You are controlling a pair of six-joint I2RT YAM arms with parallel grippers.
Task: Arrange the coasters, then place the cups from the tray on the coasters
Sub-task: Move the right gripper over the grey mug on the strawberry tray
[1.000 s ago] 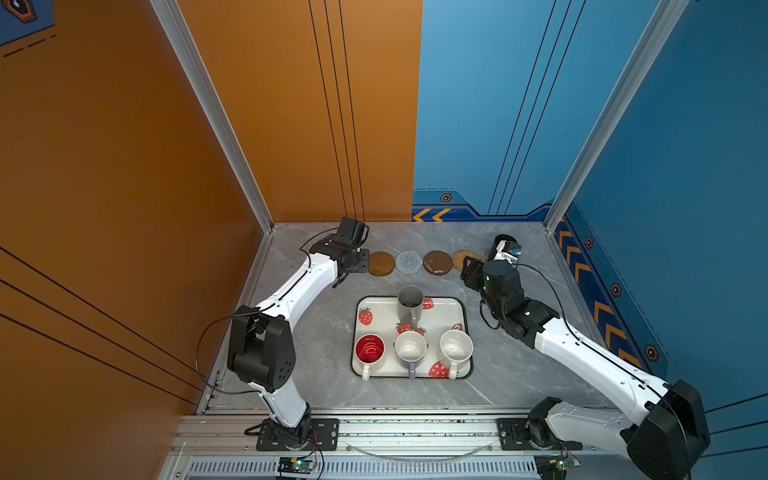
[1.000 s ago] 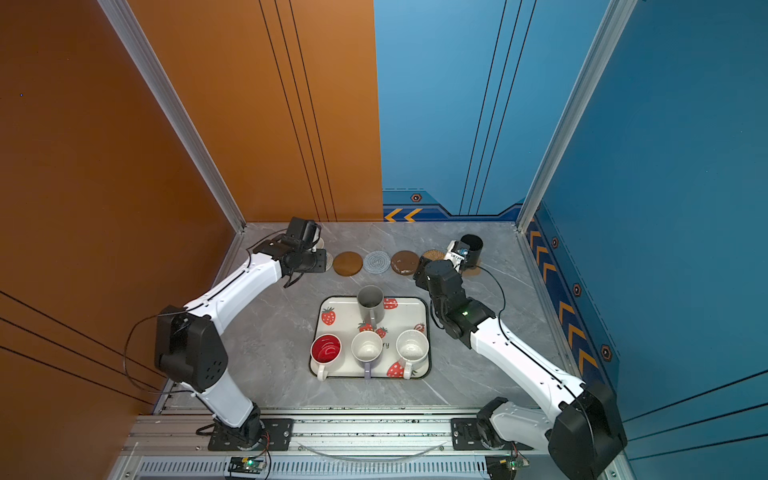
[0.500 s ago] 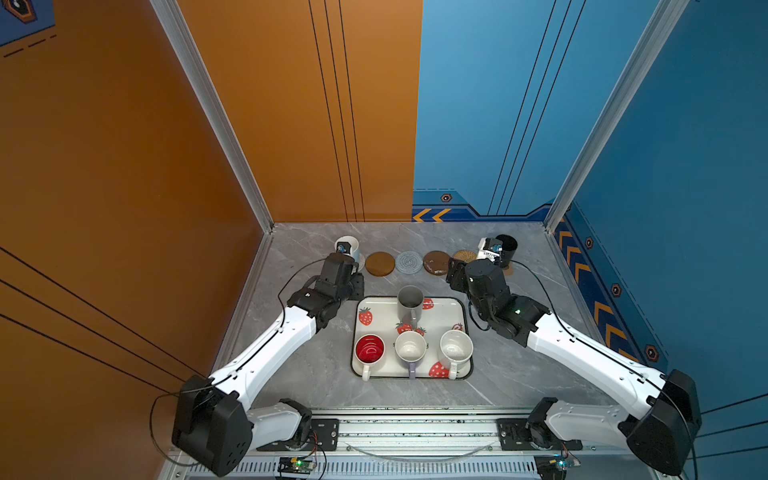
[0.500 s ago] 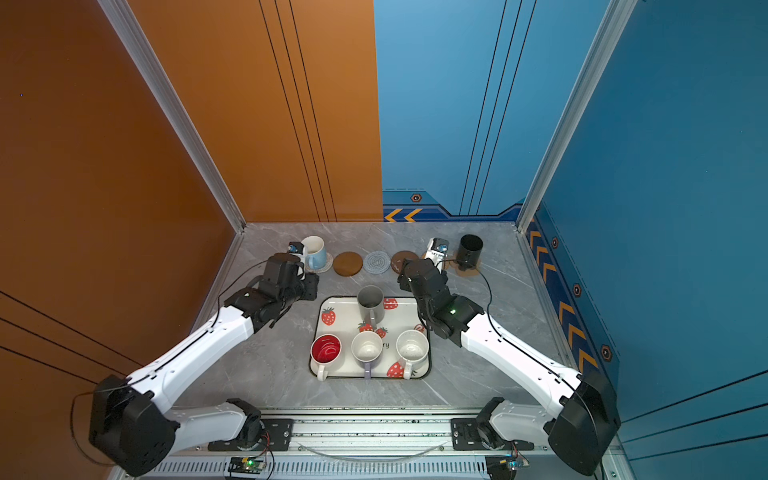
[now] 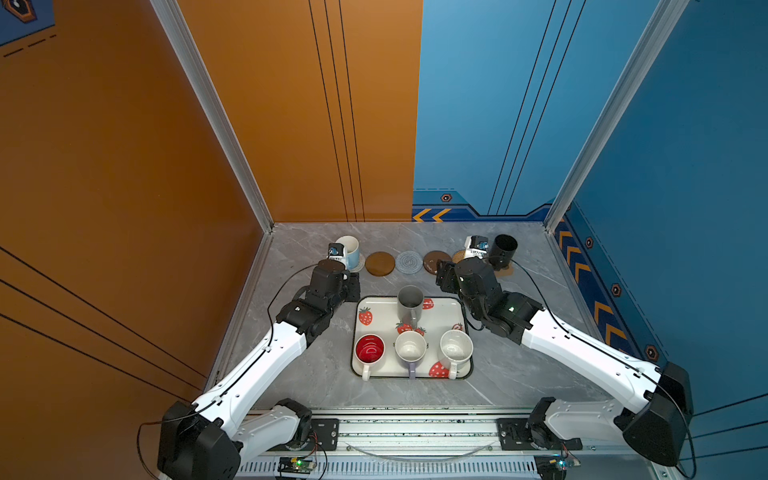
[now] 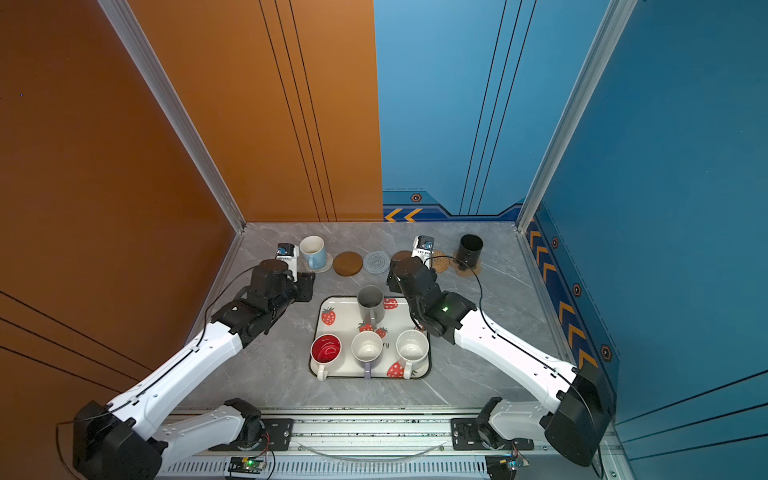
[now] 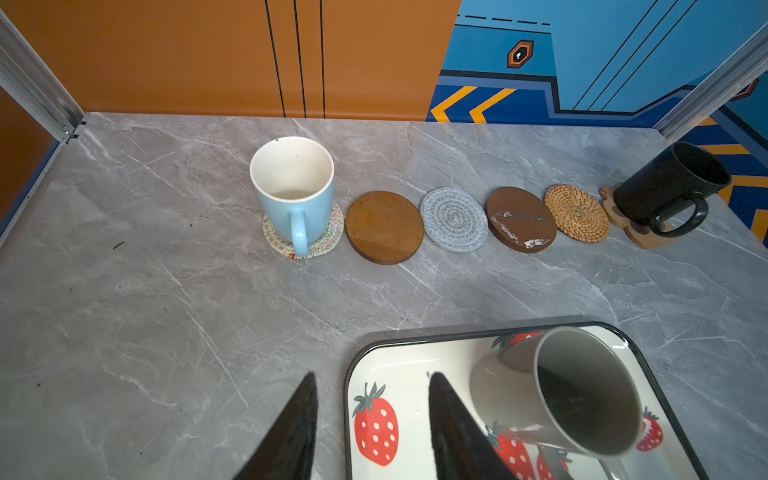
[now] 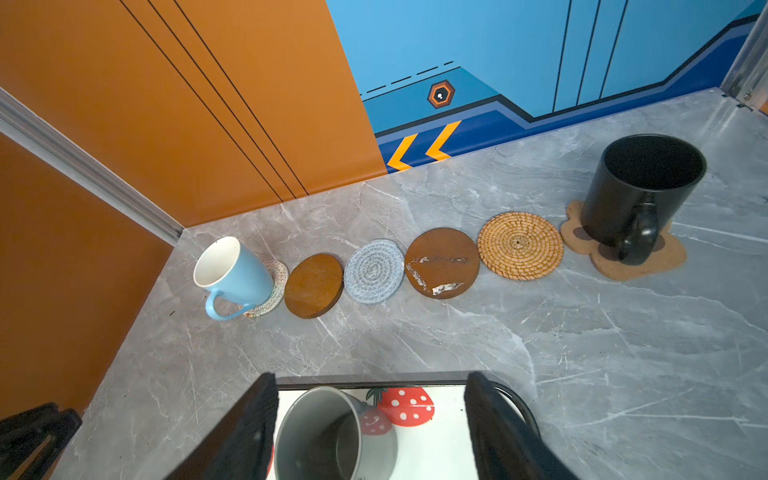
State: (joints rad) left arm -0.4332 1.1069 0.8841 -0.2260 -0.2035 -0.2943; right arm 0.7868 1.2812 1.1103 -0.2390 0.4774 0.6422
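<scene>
Grey mug (image 5: 409, 303) stands at the far end of the tray (image 5: 446, 318) — I see my right gripper (image 8: 371, 376) spread wide near it, holding nothing, and my left gripper (image 7: 371, 376) partly open, empty, by the tray's far corner.

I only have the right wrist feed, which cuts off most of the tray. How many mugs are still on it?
Observer: Four: the grey mug, and in the tray's near row the red-inside mug, lavender mug and speckled white mug.
Operator: Their handles?
Observer: All three near-row handles point toward the tray's near rim.
Operator: And the left gripper?
Observer: The left gripper stands open and empty at the tray's far left corner.
</scene>
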